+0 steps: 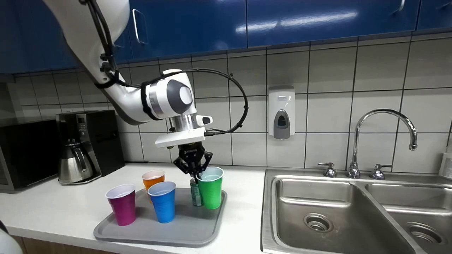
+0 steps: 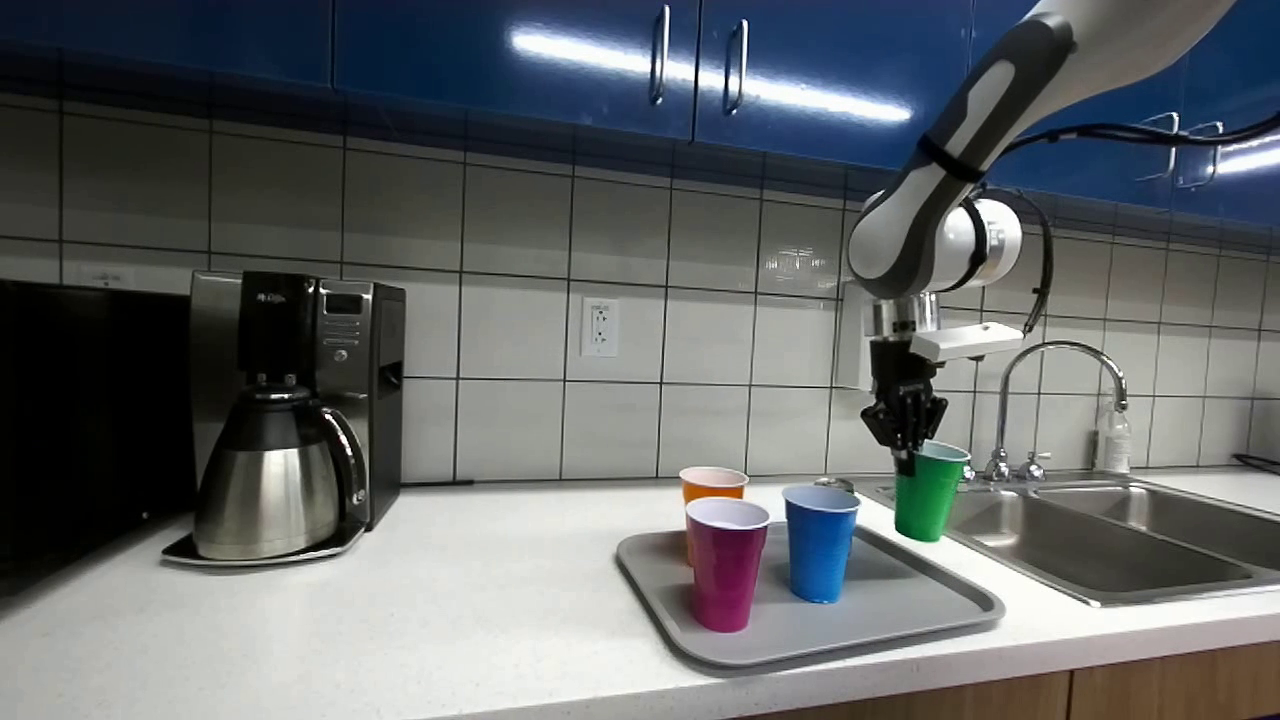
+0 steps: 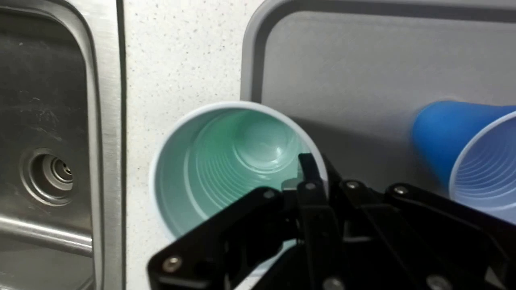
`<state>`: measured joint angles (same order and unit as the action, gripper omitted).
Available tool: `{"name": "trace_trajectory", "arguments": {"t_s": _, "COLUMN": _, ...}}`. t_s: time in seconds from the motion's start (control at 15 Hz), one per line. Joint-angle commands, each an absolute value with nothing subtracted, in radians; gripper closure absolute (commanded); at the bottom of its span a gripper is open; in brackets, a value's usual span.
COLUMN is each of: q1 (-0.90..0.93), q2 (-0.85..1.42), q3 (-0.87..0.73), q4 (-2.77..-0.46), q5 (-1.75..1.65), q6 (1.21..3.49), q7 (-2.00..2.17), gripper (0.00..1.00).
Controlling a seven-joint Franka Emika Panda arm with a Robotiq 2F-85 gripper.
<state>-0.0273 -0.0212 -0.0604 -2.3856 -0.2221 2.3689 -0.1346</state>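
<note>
My gripper [image 1: 198, 176] is shut on the rim of a green cup [image 1: 212, 192], from above. In the wrist view one fingertip [image 3: 320, 171] is inside the green cup [image 3: 217, 157] and the other outside. In an exterior view the gripper [image 2: 905, 465] holds the green cup [image 2: 928, 500] slightly tilted, apparently raised, by the tray's sink-side edge. A blue cup [image 1: 164, 204], a magenta cup [image 1: 123, 208] and an orange cup [image 1: 152, 180] stand on the grey tray [image 1: 190, 234]. A small green can [image 1: 196, 193] is partly hidden behind the green cup. The blue cup also shows in the wrist view [image 3: 447, 129].
A double steel sink [image 1: 317, 201] with a faucet [image 1: 356, 141] lies beside the tray. A coffee maker [image 2: 290, 420] stands at the opposite end of the counter [image 2: 450, 620]. A soap dispenser [image 1: 281, 113] hangs on the tiled wall. Blue cabinets [image 2: 520, 70] hang overhead.
</note>
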Motion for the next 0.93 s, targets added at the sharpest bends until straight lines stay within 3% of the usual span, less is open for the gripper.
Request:
{"name": "trace_trajectory", "arguments": {"t_s": 0.0, "q1": -0.011, "q2": -0.038, "q3": -0.030, "q4": -2.414, "q5": -0.220, "q6": 2.351, "q7": -0.129, "gripper": 0.99}}
{"name": "trace_trajectory", "arguments": {"t_s": 0.87, "q1": -0.008, "q2": 0.002, "q3": -0.023, "q4": -2.396, "q5": -0.226, "q6": 2.306, "q7": -0.315, "gripper": 0.99}}
